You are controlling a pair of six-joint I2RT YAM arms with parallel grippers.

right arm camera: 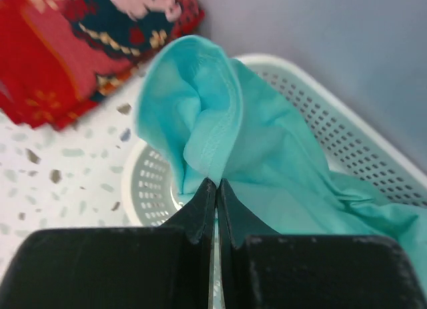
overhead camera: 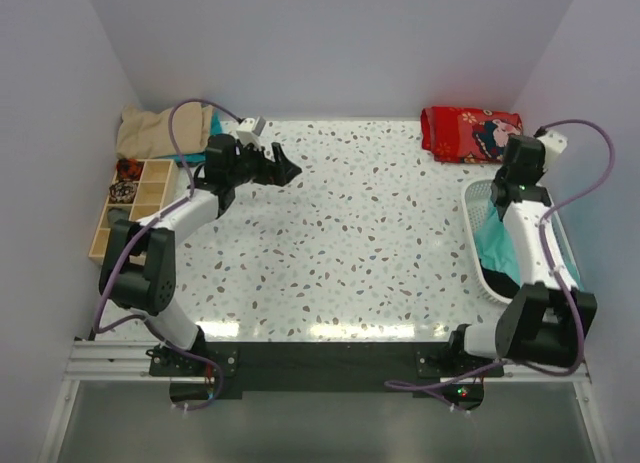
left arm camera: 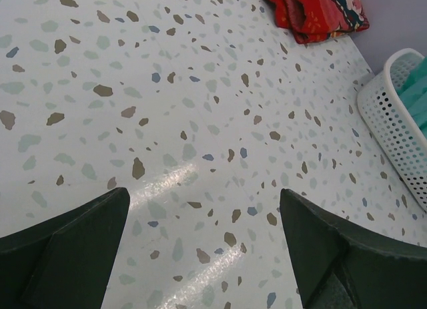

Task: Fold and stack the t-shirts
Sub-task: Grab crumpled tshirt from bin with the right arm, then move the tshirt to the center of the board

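Right tool [right arm camera: 215, 183] is pinching a teal tee [right arm camera: 213, 115], with its jaws pressed together on a fold next to a stitched hem. In the right wrist view the pinched fold is standing up from the fingertips toward the top of the frame. The rest of the tee is trailing down to the lower right into the white perforated basket [right arm camera: 333, 115].

In the top view the tee [overhead camera: 497, 245] is lying bunched in the basket [overhead camera: 474, 195] at the right edge of the counter [overhead camera: 370, 243]. Its long axis is running roughly top to bottom of the frame, along the basket. I can't tell which way the neck or sleeves are pointing.

Left tool [left arm camera: 203, 195] is hanging spread wide over bare counter, gripping nothing. In the top view it is sitting in the upper left [overhead camera: 285, 170].

Counts:
- Two teal tees.
- One tan garment [overhead camera: 150, 131], lying folded on a teal tee in the upper left corner.
- One red patterned cloth [overhead camera: 465, 133], lying folded at the upper right, just above the basket.
- One basket.
- One wooden divider tray [overhead camera: 140, 198] at the left edge, below the tan garment.
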